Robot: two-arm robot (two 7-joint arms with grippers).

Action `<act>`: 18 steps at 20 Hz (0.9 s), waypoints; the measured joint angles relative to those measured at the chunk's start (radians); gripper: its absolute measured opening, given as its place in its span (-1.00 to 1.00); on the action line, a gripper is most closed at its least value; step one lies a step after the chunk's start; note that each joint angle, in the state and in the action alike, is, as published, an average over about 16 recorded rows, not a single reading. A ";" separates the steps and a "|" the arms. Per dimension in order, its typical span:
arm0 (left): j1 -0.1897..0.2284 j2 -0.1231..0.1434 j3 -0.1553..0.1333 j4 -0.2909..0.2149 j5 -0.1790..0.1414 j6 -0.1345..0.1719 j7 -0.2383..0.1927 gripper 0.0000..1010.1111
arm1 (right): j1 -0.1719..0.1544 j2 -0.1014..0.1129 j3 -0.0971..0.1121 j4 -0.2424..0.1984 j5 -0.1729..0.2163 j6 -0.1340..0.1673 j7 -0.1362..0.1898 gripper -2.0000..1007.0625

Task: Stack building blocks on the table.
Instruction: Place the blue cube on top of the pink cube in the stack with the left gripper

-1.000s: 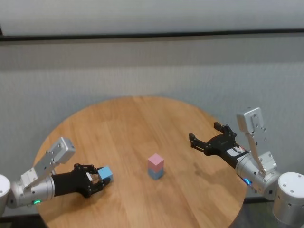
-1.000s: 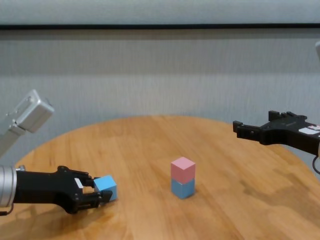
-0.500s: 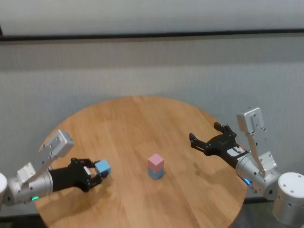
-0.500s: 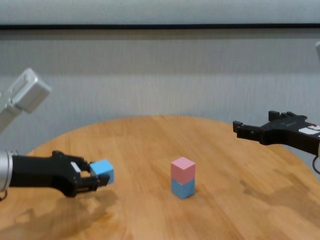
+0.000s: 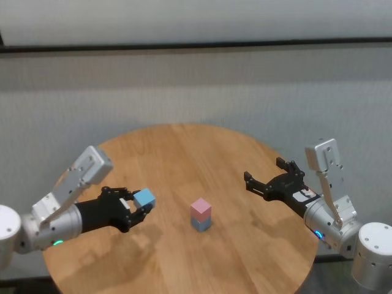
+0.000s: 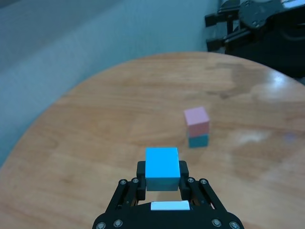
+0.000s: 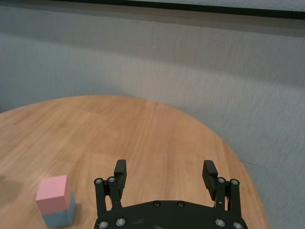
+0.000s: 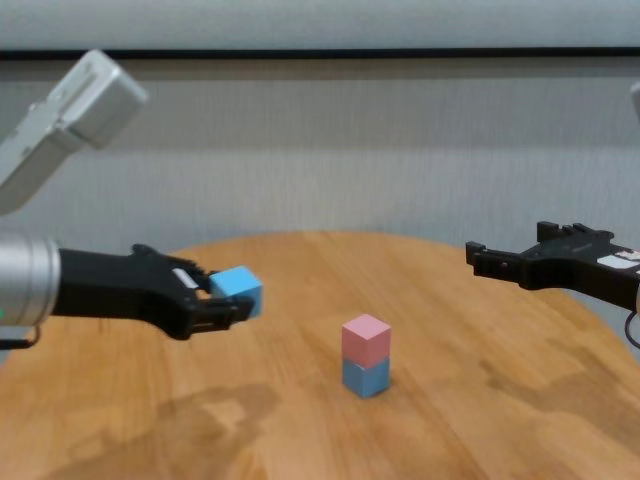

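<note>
My left gripper (image 5: 138, 205) (image 8: 228, 300) (image 6: 162, 179) is shut on a light blue block (image 5: 145, 198) (image 8: 238, 288) (image 6: 162, 168) and holds it in the air above the round wooden table (image 5: 177, 147), to the left of the stack. The stack is a pink block (image 5: 201, 209) (image 8: 366, 338) (image 6: 197, 116) (image 7: 53, 193) resting on a second light blue block (image 5: 201, 223) (image 8: 366, 376) (image 6: 198, 140) (image 7: 60, 217) near the table's middle. My right gripper (image 5: 268, 175) (image 8: 505, 252) (image 7: 164, 174) hovers open and empty over the table's right side.
A grey wall (image 5: 196, 86) runs behind the table. Bare wood (image 8: 300, 430) surrounds the stack on every side, and the table's rim curves close behind both arms.
The left gripper closed slightly on the light blue block, lifted it off the table and carried it up and rightward toward the stack. The right arm stayed still.
</note>
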 joint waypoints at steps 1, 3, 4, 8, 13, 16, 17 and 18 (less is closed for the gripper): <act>0.002 -0.001 0.002 -0.020 0.001 0.017 0.009 -0.22 | 0.000 0.000 0.000 0.000 0.000 0.000 0.000 1.00; 0.004 -0.004 0.008 -0.048 0.005 0.045 0.025 -0.22 | 0.000 0.000 0.000 0.000 0.000 0.000 0.000 1.00; 0.003 -0.008 0.011 -0.059 0.008 0.058 0.032 -0.22 | 0.000 0.000 0.000 0.000 0.000 0.000 0.000 1.00; -0.003 -0.025 0.025 -0.084 0.018 0.106 0.058 -0.22 | 0.000 0.000 0.000 0.000 0.000 0.000 0.000 0.99; -0.014 -0.051 0.039 -0.092 0.030 0.154 0.082 -0.22 | 0.000 0.000 0.000 0.000 0.000 0.000 0.000 1.00; -0.020 -0.066 0.045 -0.089 0.036 0.177 0.092 -0.22 | 0.000 0.000 0.000 0.000 0.000 0.000 0.000 1.00; -0.022 -0.071 0.047 -0.088 0.037 0.184 0.096 -0.22 | 0.000 0.000 0.000 0.000 0.000 0.000 0.000 0.99; -0.023 -0.076 0.049 -0.088 0.039 0.190 0.098 -0.22 | 0.000 0.000 0.000 0.000 0.000 0.000 0.000 0.99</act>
